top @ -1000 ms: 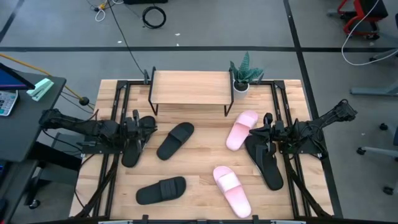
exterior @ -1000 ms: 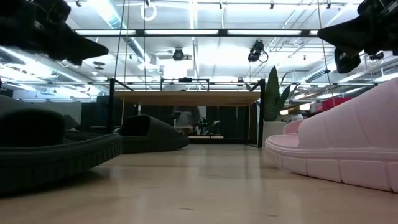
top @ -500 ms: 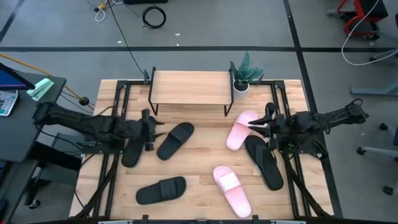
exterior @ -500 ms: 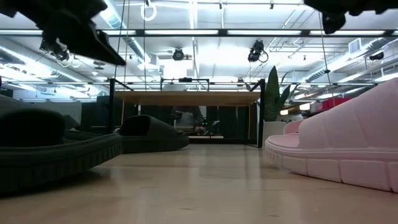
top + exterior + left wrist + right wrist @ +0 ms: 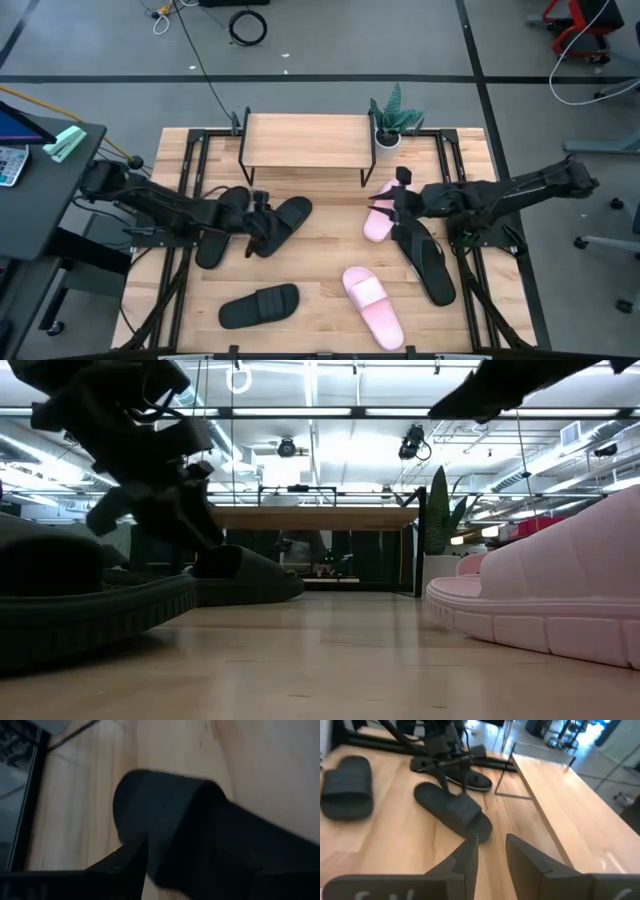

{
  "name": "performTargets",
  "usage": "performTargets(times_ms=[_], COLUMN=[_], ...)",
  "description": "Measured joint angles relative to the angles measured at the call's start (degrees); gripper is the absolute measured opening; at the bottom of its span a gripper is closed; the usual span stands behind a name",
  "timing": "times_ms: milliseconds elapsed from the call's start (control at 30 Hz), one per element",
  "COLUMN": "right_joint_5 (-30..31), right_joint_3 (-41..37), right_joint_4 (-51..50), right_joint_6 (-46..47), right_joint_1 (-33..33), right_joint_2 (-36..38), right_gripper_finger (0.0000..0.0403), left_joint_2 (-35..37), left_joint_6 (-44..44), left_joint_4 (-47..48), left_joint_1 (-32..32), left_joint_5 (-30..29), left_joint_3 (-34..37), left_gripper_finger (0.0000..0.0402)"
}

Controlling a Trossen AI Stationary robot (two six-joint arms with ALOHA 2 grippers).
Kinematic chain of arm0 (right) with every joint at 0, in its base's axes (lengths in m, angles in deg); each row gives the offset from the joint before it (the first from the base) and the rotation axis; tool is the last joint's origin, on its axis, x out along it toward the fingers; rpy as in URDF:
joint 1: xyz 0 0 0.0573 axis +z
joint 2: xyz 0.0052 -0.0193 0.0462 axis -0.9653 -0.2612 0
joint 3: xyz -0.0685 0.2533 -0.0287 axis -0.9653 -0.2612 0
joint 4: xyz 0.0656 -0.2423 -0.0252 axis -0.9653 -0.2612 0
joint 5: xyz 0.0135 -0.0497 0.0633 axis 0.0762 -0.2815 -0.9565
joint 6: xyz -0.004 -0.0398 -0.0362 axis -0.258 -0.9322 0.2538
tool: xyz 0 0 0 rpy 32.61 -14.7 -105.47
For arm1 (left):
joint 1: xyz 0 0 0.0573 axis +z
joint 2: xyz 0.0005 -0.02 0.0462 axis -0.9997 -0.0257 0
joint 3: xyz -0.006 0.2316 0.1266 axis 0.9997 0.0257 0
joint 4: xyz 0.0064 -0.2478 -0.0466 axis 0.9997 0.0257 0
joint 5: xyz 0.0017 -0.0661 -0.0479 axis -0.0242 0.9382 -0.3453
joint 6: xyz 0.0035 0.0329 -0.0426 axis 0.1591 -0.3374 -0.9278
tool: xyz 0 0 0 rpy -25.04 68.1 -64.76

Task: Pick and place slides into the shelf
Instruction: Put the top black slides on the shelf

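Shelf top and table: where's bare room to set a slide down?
Shelf top is bare edge to edge. Table is free at centre, between the black slide and pink slide. Crowded at both sides, around the left gripper and right gripper.

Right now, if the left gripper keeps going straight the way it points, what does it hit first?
The left gripper stands open right at the black slide lying in front of the shelf. It would probably meet that slide first, though how high it hangs is unclear.

Black slides (image 5: 281, 225) and pale pink slides (image 5: 373, 300) — light wooden shelf (image 5: 308, 141), black legs
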Motion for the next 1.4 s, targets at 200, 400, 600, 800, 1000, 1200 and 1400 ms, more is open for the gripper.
performTargets(times_ms=[200,400,600,800,1000,1200,1400], right_joint_5=[0.1,0.1,0.0,0.0,0.0,0.0,0.0], right_joint_3=[0.1,0.1,0.1,0.1,0.1,0.1,0.1], right_joint_4=[0.0,0.2,0.2,0.2,0.2,0.2,0.2], right_joint_6=[0.2,0.2,0.2,0.2,0.3,0.3,3.2], right_joint_1=[-2.4,-3.0,-3.0,-2.9,-2.9,-2.9,-2.9], right_joint_2=[-1.5,-1.4,-1.4,-1.4,-1.4,-1.4,-1.4], right_gripper_finger=[0.0105,0.0105,0.0105,0.0105,0.0105,0.0105,0.0105], left_joint_2=[-4.1,-5.8,-5.8,-5.8,-5.7,-5.7,-5.7], left_joint_6=[3.4,3.5,3.3,2.8,-1.0,-3.3,-5.5], left_joint_4=[-4.0,-5.0,-7.0,-7.7,-8.7,-8.9,6.5], left_joint_1=[0.0,0.8,2.9,3.3,3.3,0.0,-5.1], left_joint_5=[-5.0,-6.7,-6.8,-6.8,-7.2,-7.2,-16.9], left_joint_3=[0.0,0.0,0.0,0.0,0.0,-2.9,-15.2], left_gripper_finger=[0.0196,0.0182,0.0157,0.0097,0.0015,0.0010,0.0010])
